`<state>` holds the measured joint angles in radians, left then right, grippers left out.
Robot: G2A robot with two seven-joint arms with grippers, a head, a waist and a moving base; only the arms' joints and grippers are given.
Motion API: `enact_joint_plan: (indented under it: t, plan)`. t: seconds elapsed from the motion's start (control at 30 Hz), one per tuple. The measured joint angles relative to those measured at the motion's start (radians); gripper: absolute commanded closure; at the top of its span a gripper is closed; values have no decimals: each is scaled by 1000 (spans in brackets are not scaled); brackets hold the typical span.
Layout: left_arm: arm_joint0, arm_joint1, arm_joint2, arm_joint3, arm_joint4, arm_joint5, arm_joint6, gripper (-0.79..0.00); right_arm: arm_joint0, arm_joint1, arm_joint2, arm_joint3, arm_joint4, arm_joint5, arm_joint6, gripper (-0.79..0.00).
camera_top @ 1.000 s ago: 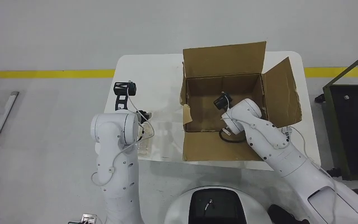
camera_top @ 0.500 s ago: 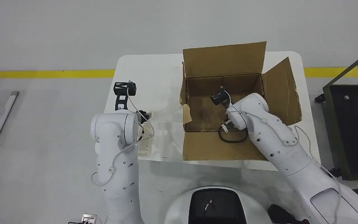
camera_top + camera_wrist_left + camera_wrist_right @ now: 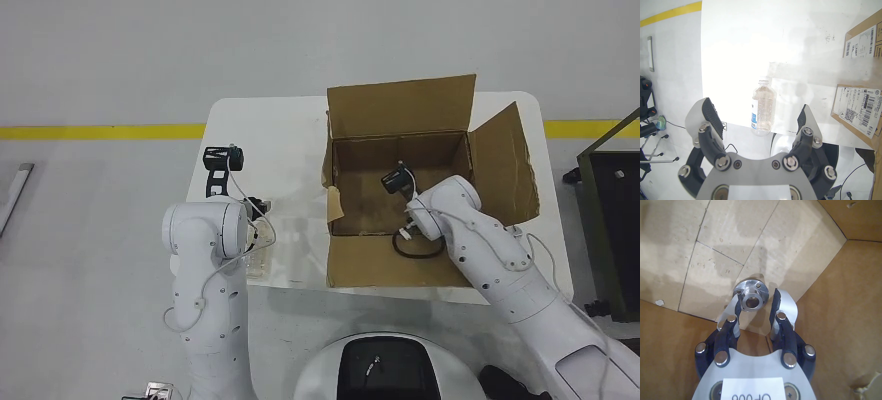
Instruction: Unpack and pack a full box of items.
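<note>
White surface point(image 3: 280, 130), from above, is occupied by an open brown cardboard box point(image 3: 400, 105). Left wrist: left fingers point(image 3: 712, 113) are spread before a clear plastic bottle point(image 3: 764, 98). Right wrist: right fingers point(image 3: 775, 302) are parted around a silver flanged hub point(image 3: 751, 294) inside, apparently for removal.

The box point(image 3: 400, 130) is brown cardboard, with white stickers point(image 3: 857, 108) printed in black barcodes. The table point(image 3: 270, 130) is white; a yellow stripe point(image 3: 100, 131) crosses the grey floor point(image 3: 100, 60) at upper left. The bottle point(image 3: 763, 106) is clear with a blue-and-white band. The metal part point(image 3: 751, 294) is shiny silver.
</note>
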<state>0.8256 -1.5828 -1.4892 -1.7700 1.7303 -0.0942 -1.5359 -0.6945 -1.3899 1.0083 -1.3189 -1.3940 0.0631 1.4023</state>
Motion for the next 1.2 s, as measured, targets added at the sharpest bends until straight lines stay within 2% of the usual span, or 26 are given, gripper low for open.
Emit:
enact_joint_plan:
  t: [0.4, 0.57, 0.73, 0.8, 0.83, 0.87, 0.9, 1.2]
  plan:
    - [0, 0, 0, 0, 0, 0, 0, -785, 6, -9, 4, 29, 0, -8, -14, -376]
    - [0, 0, 0, 0, 0, 0, 0, -785, 9, -14, -1, 52, 4, -12, -14, -348]
    - [0, 0, 0, 0, 0, 0, 0, -785, 17, -19, -1, 64, 8, -13, -17, -268]
    - [0, 0, 0, 0, 0, 0, 0, -785, 17, -21, 0, 66, 7, -14, -20, -142]
    - [0, 0, 0, 0, 0, 0, 0, -785, 17, -21, 0, 67, 7, -14, -20, -108]
    - [0, 0, 0, 0, 0, 0, 0, -785, 18, -22, 1, 69, 7, -14, -20, -31]
    - [0, 0, 0, 0, 0, 0, 0, -785, 19, -22, 3, 69, 7, -14, -21, 0]
    - [0, 0, 0, 0, 0, 0, 0, -785, 9, -16, 62, -8, 14, -10, -20, 0]
